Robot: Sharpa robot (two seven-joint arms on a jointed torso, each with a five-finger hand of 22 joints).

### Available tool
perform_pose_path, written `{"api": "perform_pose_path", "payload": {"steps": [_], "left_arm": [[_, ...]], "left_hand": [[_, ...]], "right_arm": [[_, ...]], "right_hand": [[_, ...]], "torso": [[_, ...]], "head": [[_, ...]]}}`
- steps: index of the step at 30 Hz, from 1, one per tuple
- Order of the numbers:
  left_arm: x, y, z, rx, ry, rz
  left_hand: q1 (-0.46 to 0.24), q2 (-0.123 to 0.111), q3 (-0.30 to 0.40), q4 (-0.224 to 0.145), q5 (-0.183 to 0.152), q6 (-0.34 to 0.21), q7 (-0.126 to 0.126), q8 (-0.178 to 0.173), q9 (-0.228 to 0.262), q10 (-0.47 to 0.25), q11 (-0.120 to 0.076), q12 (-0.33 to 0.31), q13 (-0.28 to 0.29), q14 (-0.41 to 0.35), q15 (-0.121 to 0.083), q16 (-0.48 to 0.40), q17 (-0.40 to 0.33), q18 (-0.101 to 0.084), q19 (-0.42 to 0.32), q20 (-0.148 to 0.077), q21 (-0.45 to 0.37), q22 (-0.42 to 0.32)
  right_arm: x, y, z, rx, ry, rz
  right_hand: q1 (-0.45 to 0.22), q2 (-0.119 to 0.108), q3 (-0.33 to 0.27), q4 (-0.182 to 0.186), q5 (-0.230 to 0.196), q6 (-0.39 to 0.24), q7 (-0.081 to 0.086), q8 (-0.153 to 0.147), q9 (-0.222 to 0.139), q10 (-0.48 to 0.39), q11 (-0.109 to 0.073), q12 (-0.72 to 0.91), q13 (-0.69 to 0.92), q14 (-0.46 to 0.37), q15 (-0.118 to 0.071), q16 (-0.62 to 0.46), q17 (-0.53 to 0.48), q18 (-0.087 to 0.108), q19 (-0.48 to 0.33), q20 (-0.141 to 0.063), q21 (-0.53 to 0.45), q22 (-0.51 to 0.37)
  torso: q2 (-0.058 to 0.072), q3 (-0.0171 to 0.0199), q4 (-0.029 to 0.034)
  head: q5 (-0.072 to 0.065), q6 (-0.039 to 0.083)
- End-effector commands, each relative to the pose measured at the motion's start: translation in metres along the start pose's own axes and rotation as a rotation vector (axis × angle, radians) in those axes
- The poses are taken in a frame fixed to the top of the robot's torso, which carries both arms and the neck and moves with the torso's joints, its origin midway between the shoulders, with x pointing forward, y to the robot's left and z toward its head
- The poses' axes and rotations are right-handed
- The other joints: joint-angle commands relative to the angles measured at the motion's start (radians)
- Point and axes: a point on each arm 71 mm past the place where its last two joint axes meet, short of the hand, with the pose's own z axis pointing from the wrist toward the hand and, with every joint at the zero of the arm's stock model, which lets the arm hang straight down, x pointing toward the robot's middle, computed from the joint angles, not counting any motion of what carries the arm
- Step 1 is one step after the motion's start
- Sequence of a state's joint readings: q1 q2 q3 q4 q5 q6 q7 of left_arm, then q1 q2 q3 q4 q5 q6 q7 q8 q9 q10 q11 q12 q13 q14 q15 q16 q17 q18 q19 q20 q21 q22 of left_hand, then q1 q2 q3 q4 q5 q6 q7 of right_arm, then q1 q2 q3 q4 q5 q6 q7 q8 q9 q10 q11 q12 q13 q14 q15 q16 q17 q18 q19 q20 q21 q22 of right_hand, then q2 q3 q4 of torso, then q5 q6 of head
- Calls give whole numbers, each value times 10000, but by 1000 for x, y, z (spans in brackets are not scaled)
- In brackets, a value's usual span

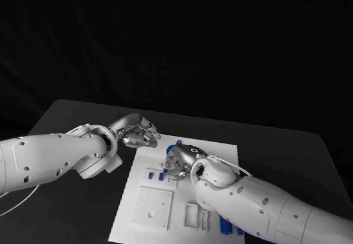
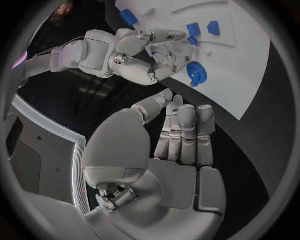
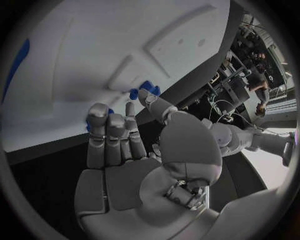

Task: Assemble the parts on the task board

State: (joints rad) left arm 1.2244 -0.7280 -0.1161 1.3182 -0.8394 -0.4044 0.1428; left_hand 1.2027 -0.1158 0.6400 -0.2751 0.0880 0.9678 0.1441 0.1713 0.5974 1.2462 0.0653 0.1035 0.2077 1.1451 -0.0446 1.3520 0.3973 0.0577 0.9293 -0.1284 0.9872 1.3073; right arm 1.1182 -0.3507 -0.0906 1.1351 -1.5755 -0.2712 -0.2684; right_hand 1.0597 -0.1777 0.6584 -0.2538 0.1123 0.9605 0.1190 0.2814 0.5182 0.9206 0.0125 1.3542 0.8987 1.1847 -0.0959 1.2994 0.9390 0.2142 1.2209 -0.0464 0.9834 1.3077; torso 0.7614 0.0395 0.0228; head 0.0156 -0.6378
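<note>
Black table, white task board on it

White task board, blue parts, black table.

The head view looks down from above and behind onto the table, taking in the whole task board from some way off. The left wrist view sits close behind the left hand, facing across to the board and the right hand. The right wrist view looks past its own hand at the board from very near; all three share the board
</note>
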Motion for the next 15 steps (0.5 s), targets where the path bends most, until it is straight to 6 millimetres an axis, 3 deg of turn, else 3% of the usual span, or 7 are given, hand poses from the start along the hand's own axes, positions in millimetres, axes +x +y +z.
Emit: {"api": "perform_pose_path", "payload": {"steps": [1, 15], "left_arm": [[0, -3, 0, 103, -83, -82], [-1, -4, 1, 102, -77, -100]], "left_hand": [[57, -79, 71, 6, 62, -41, 20, -10, -15, -20, 46, -36, 7, -29, 14, -50, -9, 526, -4, -130, -14, 127], [80, -85, 78, 3, 56, -121, 52, -32, -38, -41, 54, -46, 9, -8, 21, -44, -9, 533, 15, -124, -16, 121]], "right_arm": [[2, 1, 0, -132, 115, -94], [7, 4, 2, -207, 274, -139]], "right_hand": [[-76, -9, 35, 33, -42, 44, 24, 8, -12, 62, -15, 25, 10, 68, -7, 2, 18, 476, -13, -76, 48, 211], [-95, -44, 78, 37, -57, -34, 48, -47, -44, 17, 7, 2, 30, 31, 13, -28, 44, 476, -71, -73, 59, 209]], "torso": [[0, 4, 2], [-9, 6, -9]], "head": [[9, -19], [45, -71]]}}
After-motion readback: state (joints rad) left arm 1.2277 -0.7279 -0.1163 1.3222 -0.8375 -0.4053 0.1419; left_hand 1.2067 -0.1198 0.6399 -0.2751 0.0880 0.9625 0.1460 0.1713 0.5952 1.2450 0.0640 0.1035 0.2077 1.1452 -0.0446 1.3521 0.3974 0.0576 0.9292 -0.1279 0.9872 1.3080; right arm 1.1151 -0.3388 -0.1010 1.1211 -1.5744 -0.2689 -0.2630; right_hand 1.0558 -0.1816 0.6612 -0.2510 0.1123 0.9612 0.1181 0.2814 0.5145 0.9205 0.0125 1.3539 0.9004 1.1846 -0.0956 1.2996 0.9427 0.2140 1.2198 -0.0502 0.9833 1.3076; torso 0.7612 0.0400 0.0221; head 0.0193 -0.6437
